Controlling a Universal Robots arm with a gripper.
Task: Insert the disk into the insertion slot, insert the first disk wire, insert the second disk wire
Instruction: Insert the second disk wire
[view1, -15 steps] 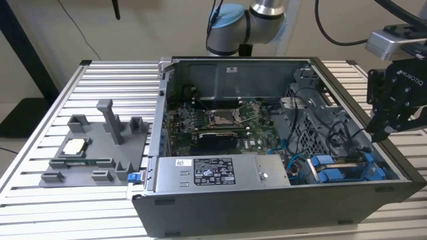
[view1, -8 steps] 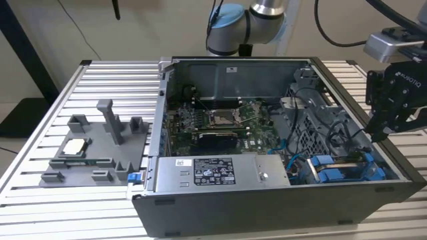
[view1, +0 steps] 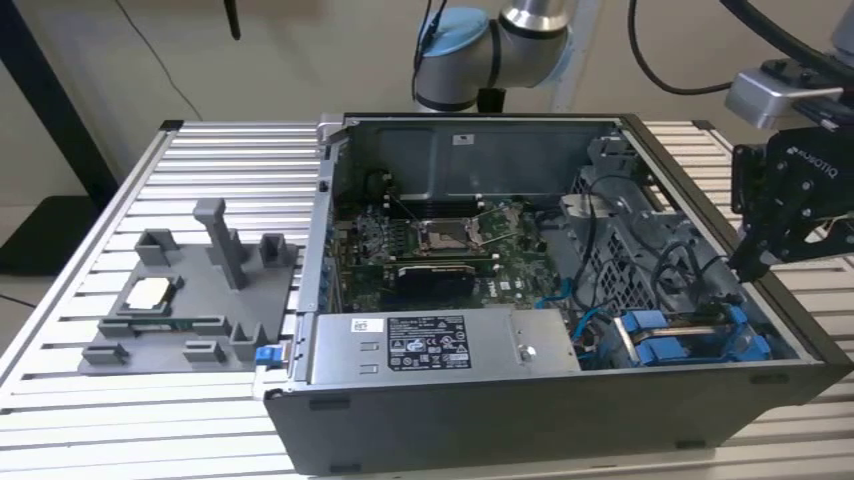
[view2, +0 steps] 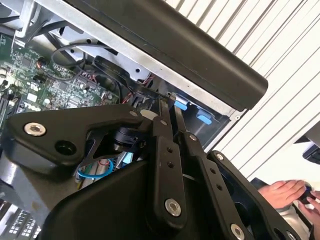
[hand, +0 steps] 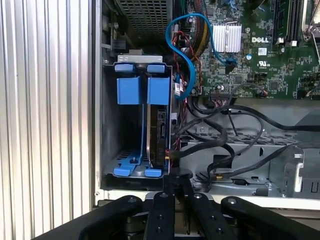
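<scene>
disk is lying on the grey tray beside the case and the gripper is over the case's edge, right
Not on the tray: the disk stands in the slot, as the first wrist view shows. The gripper is over the edge of the case.

The silver-grey disk (hand: 159, 131), framed in a blue carrier, is standing on edge inside the grey insertion slot (hand: 109, 130), lying at four o'clock from the exterior view's middle.

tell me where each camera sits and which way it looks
Exterior view: off the robot, looking down into the open case; arm, gripper show.
First wrist view: on wrist, past the gripper into the slot holding the disk.
Second wrist view: on wrist, along the gripper toward the case rim.
Both wrist views share gripper and blue tabs.
</scene>
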